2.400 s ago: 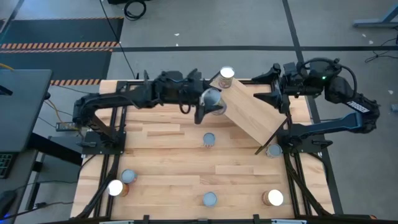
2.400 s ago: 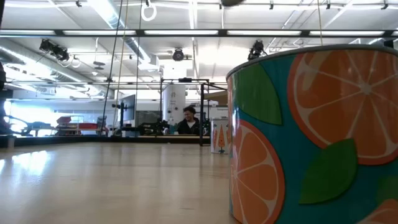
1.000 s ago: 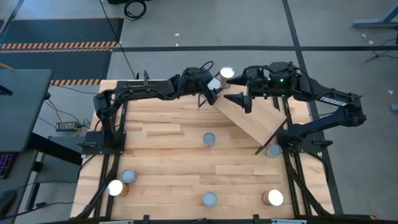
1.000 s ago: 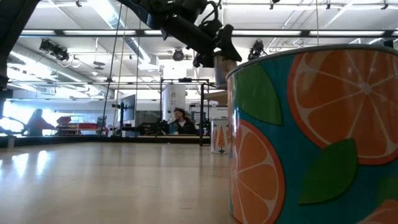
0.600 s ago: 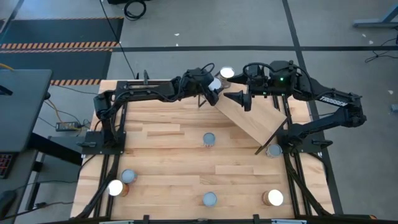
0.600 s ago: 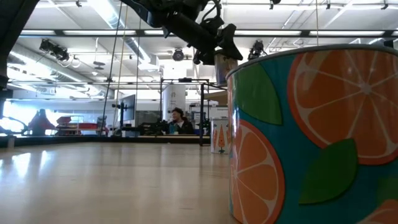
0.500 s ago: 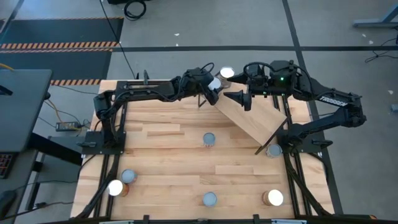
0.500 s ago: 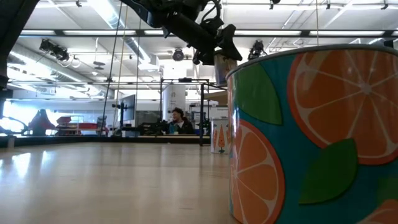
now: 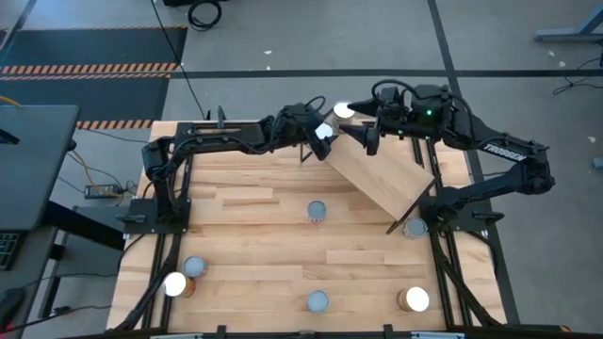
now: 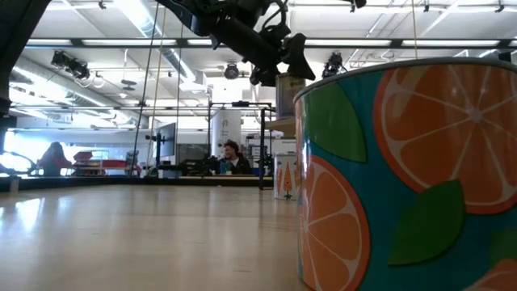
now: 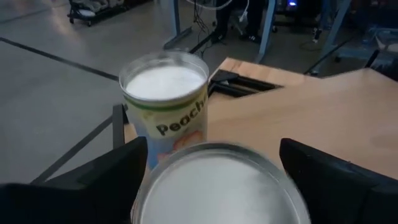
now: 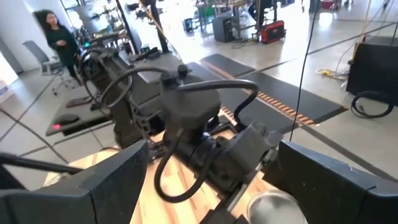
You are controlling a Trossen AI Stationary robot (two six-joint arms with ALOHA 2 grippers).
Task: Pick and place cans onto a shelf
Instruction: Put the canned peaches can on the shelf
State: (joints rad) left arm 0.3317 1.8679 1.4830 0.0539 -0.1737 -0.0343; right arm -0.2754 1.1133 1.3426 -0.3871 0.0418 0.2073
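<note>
The shelf is a light-wood board on a black wire frame, set at an angle at the table's far right. A white-topped peach can stands on its far end and also shows in the left wrist view. My left gripper is open around a silver-topped can at the shelf's far-left corner, just in front of the peach can. My right gripper is open and empty over the shelf's far end, right of both cans. My left gripper surrounds the silver-topped can at its upper wall just under the rim, one finger on each side. The fingers slant down from the table's left. The can stays upright below them; whether its base rests on the shelf, I cannot tell.
Several more cans stand on the wooden tabletop: one mid-table, one by the shelf's near foot, two at the near left, two along the near edge. An orange-printed can fills the right of the low view.
My right gripper has moved a little toward the table's far edge, closer to the peach can on the shelf's far end, staying open. My left gripper has stayed open around the silver-topped can at the shelf's far-left corner.
</note>
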